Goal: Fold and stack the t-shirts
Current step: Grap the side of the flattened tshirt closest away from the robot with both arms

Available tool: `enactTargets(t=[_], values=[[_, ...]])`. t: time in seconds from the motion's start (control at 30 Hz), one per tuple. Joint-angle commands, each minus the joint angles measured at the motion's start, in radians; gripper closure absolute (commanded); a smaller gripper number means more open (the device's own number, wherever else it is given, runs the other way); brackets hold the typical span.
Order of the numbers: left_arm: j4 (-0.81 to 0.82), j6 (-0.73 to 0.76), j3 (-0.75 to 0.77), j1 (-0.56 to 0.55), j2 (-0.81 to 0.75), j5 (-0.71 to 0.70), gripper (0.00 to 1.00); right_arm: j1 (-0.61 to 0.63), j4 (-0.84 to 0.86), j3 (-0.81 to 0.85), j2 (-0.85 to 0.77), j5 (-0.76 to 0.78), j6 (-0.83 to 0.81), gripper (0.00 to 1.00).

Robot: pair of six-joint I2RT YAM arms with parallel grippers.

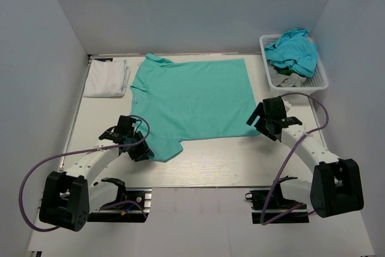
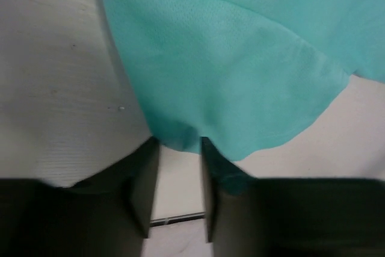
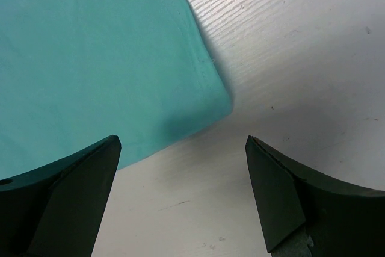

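At the mint t-shirt (image 1: pixel 192 97) the left gripper (image 2: pixel 179 148) sits half-closed, hold unclear; the right gripper (image 3: pixel 182 142) gapes wide.

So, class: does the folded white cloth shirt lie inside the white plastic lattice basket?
No, the folded white shirt lies far left on the table; the lattice basket stands far right.
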Motion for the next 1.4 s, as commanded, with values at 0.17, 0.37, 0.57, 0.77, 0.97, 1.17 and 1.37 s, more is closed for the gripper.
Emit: enactTargets(t=[0.17, 0.37, 0.57, 0.77, 0.97, 1.17, 1.37], values=[[0.079, -0.008, -0.03, -0.01, 0.018, 0.009, 1.0, -0.03, 0.026, -0.013, 0.056, -0.073, 0.044, 0.14], [0.057, -0.008, 0.001, -0.01, 0.018, -0.013, 1.0, -0.047, 0.063, -0.042, 0.075, -0.061, 0.047, 0.2], [0.089, 0.001, 0.019, -0.01, 0.009, 0.03, 1.0, -0.056, 0.172, -0.056, 0.129, -0.093, 0.069, 0.28], [0.099, 0.01, 0.039, -0.01, -0.002, 0.069, 1.0, -0.058, 0.216, -0.05, 0.209, -0.125, 0.06, 0.36], [0.118, 0.01, 0.087, -0.01, -0.034, 0.133, 1.0, -0.058, 0.233, -0.07, 0.212, -0.155, 0.063, 0.77], [0.118, 0.01, 0.166, 0.008, -0.045, 0.133, 1.0, -0.055, 0.205, -0.035, 0.183, -0.162, 0.029, 1.0], [0.143, 0.001, 0.251, 0.008, 0.021, 0.106, 1.0, -0.056, 0.175, 0.047, 0.198, -0.199, -0.011, 1.0]])
